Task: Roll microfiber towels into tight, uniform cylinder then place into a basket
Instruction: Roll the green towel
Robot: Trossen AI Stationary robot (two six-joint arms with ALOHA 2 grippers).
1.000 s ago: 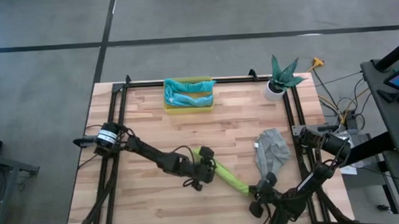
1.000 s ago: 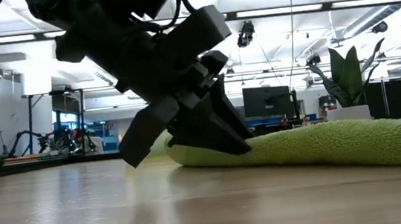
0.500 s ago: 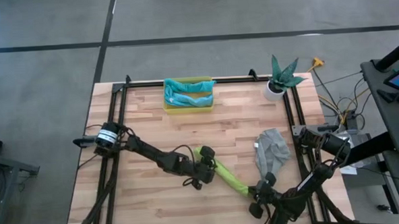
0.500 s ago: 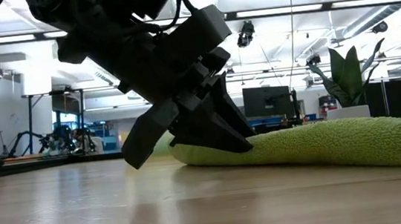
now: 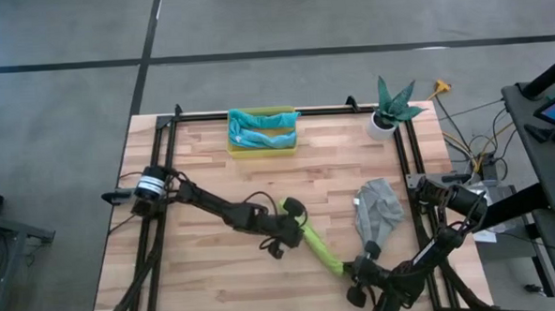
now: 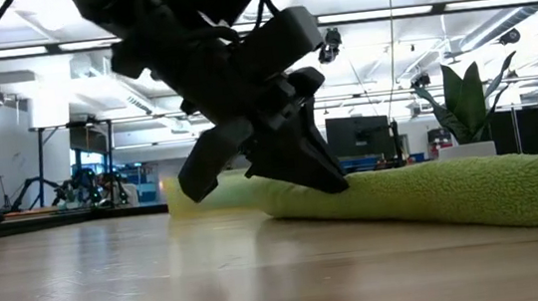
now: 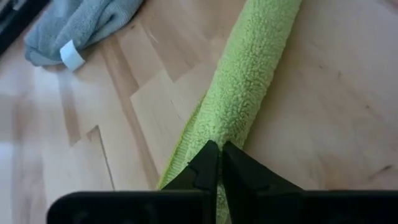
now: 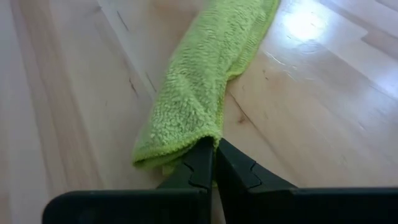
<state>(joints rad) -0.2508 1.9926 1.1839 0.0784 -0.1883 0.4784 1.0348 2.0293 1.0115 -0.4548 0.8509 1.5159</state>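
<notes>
In the low view, the lime green towel point(image 6: 434, 198) is cut off by the picture's right edge, and the left gripper point(image 6: 296, 173) hides part of it. In the left wrist view, the grey towel point(image 7: 81, 28) is cut off by the top edge. In the high view, the 2 blue-green towels in the basket point(image 5: 262, 147) are too small to tell apart. The right arm reaches the bottom edge.
</notes>
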